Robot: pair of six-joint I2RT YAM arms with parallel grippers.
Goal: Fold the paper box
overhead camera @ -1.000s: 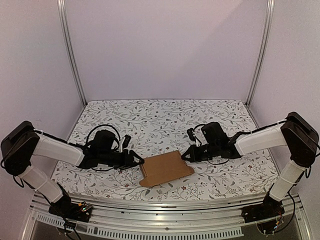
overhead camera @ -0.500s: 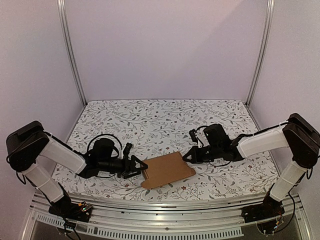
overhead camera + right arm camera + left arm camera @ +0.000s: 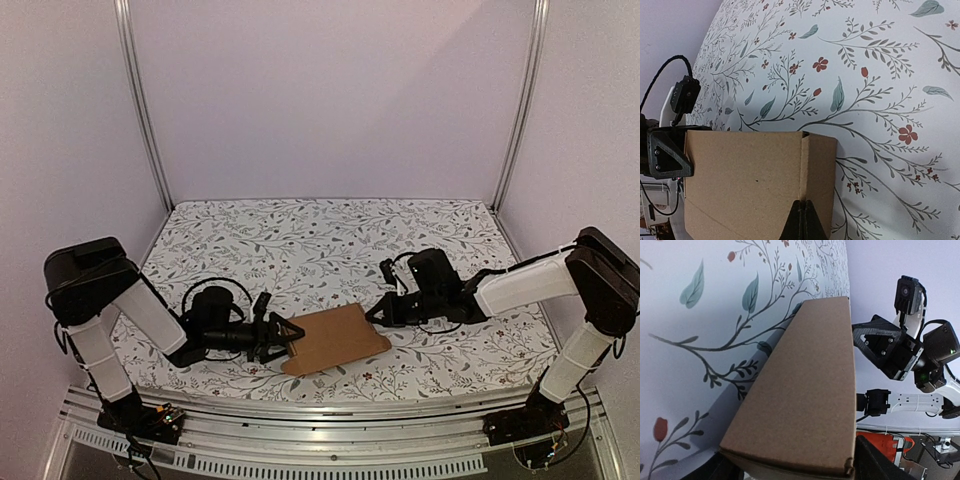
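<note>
Step in hand, as judged: getting a fresh purchase on the paper box before raising a panel.

Left side: the left end effector (image 3: pixel 278 334) lies low over the bench (image 3: pixel 300 240), near its front edge. Its fingers (image 3: pixel 875 466) are apart and straddle the left end of the paper box (image 3: pixel 335 338). The left wrist view does not show whether the pads touch the cardboard.

Middle: the box stands with its sides up by the middle of the front edge, between the two arms.

Right side: the right end effector (image 3: pixel 378 314) has its fingers together, with the tip set against the box's right end. Nothing shows between them.

Notes for you:
- Hold the right tip firm as a backstop, since the box looks light and likely to skate on the bench.
- Bring the left fingers in square to the folded edge and take one layer only.
- Lift slowly so that the creases do the bending, not the panel.
- Risk: a skewed grip will probably crush the corner.
</note>
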